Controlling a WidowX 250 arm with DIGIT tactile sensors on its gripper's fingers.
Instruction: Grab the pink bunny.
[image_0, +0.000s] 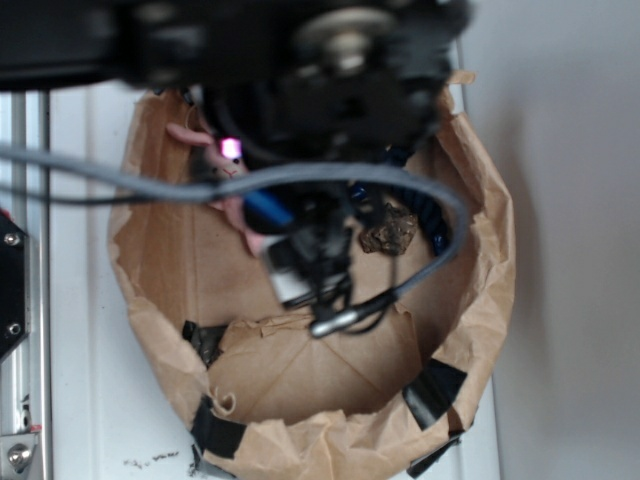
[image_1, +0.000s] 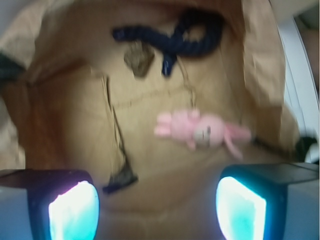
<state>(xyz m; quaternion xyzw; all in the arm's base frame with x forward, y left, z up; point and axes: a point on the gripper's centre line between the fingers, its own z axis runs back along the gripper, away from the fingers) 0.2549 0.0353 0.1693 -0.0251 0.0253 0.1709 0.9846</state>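
Observation:
The pink bunny (image_1: 200, 130) lies on its back on the brown paper floor, head and long ears toward the right in the wrist view. My gripper (image_1: 157, 200) is open, its two glowing fingertips (image_1: 72, 210) set wide apart with only paper between them. The bunny sits apart from them, beyond the gap and nearer the right fingertip. From the exterior view the arm covers most of the bunny (image_0: 240, 215); only pink bits show at its left edge, and the jaws themselves are hidden there.
A crumpled brown paper bag wall (image_0: 160, 260) rings the area, patched with black tape (image_0: 435, 390). A dark blue rope (image_1: 175, 37) and a brown rock-like lump (image_1: 138, 59) lie at the far side. A loose tape flap (image_1: 120, 179) sticks up near the left finger.

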